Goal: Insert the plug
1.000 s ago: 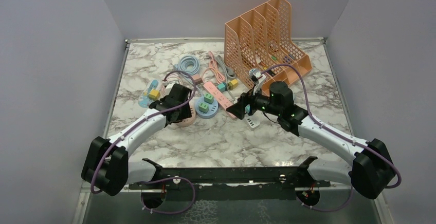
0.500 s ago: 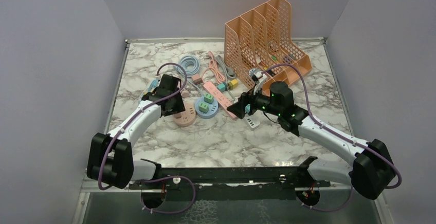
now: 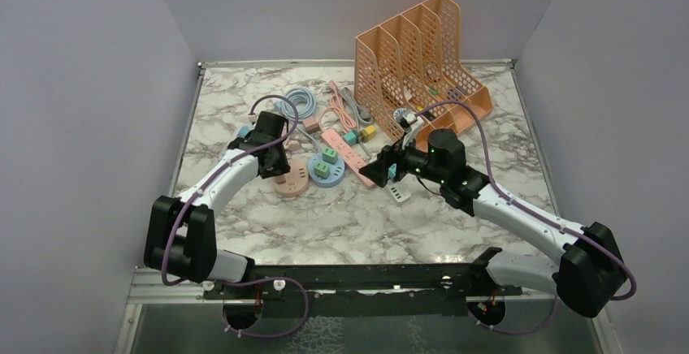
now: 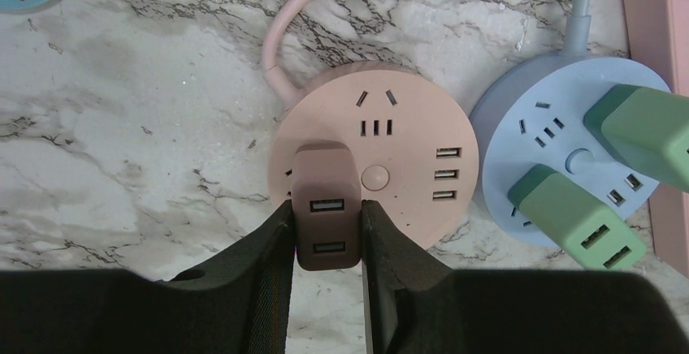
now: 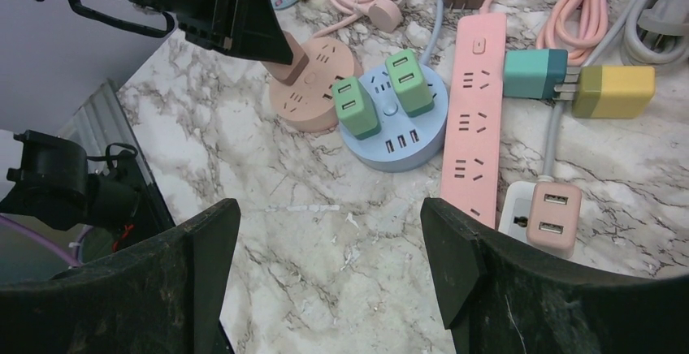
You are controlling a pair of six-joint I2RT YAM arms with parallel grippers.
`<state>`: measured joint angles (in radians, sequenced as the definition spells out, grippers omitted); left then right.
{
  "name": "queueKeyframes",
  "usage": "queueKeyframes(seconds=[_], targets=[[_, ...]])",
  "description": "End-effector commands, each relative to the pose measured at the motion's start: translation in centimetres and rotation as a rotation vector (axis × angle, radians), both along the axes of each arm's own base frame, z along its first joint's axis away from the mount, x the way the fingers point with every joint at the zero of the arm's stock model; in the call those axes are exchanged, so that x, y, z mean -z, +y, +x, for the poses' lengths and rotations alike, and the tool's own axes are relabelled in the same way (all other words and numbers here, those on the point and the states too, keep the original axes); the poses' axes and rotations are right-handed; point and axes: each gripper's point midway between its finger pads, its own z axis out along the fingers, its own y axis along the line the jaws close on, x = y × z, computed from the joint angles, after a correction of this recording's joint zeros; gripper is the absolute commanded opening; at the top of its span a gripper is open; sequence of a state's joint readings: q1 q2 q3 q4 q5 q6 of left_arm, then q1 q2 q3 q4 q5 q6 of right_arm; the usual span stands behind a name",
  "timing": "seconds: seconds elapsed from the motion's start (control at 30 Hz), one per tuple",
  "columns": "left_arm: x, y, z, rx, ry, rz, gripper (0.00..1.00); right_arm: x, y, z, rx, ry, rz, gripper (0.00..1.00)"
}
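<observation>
Orange file rack (image 3: 422,53) far right on surface (image 3: 349,216); small bits in slots, too small to identify. Left arm reaches forward, wrist pointing down. Left pincer (image 4: 327,214) clamped on pink plug (image 4: 325,177), which stands upright at edge of round pink socket hub (image 4: 406,127). Blue round hub (image 4: 561,118) just beside it, two green plugs (image 4: 581,222) seated in it. Right arm stretched toward centre; right pincer (image 5: 329,220) wide apart, holding nothing, near pink strip (image 5: 471,110).

you're looking at a glossy marble-patterned table (image 4: 122,167), with smooth matt pink plastic on the plug (image 4: 326,179) and round socket (image 4: 410,123).
</observation>
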<state>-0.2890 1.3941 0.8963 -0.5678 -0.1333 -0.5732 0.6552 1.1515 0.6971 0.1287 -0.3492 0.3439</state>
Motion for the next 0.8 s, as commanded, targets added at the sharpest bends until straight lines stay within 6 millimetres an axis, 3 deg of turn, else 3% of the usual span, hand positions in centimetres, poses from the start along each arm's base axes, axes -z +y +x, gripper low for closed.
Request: queueKeyframes(seconds=[0.0,0.3,0.43,0.53,0.77], targets=[[5.0,1.5,-2.8,-0.025,0.205,0.093,0.00,-0.4,-0.3,0.3,0.030,-0.032,0.009,0.82],[10.3,2.3,-6.0,-0.022,0.387,0.188,0.00,0.3,-0.4,0.5,0.036,-0.022,-0.008,0.82],[11.4,2.5,-6.3,-0.012,0.425,0.216,0.00,0.3,-0.4,0.6,0.041,-0.021,-0.013,0.82],[10.4,2.4,-5.4,0.003,0.394,0.209,0.00,0.1,-0.5,0.7,0.044,-0.024,-0.011,0.82],[5.9,2.9,-3.9,0.036,0.335,0.192,0.00,-0.4,-0.2,0.8,0.040,-0.024,-0.003,0.82]])
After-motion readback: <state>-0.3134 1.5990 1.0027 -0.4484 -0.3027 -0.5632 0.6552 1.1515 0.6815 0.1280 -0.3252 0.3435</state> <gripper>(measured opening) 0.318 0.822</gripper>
